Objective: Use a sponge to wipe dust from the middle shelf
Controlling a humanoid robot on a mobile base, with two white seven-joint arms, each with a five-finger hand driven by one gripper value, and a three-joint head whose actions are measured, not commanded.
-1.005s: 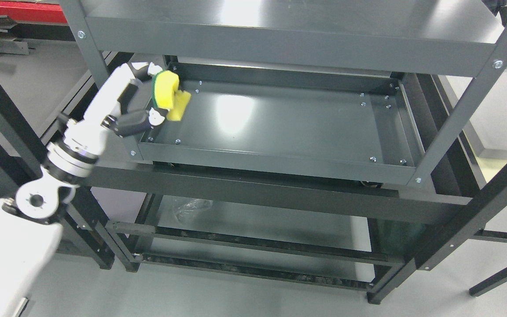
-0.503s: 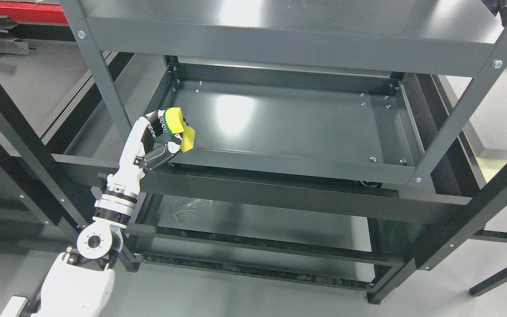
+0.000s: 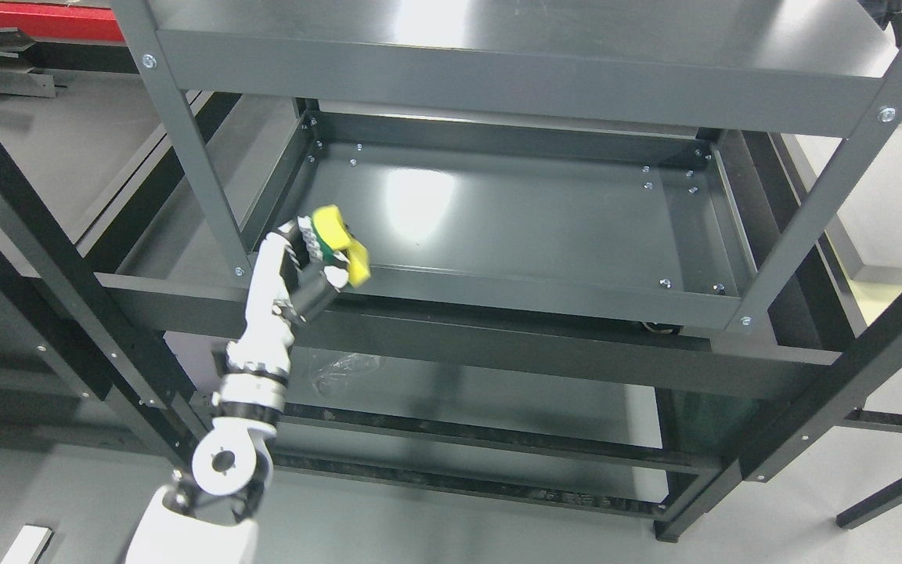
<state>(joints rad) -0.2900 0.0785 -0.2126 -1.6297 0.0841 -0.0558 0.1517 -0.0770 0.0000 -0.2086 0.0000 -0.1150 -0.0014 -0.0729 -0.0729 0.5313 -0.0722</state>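
Fingers [image 3: 306,235] of the left hand [image 3: 302,270] are clenched round the sponge [image 3: 339,243], yellow with a green layer, folded in the grasp; sponge sits at the front-left corner of the shelf [image 3: 514,227], over its front rim; the white arm [image 3: 251,376] drops from there below the shelf's front edge.

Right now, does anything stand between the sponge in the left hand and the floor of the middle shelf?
Only the shelf's raised front lip; the sponge in the left hand sits at it. The middle shelf shows nothing lying on it.
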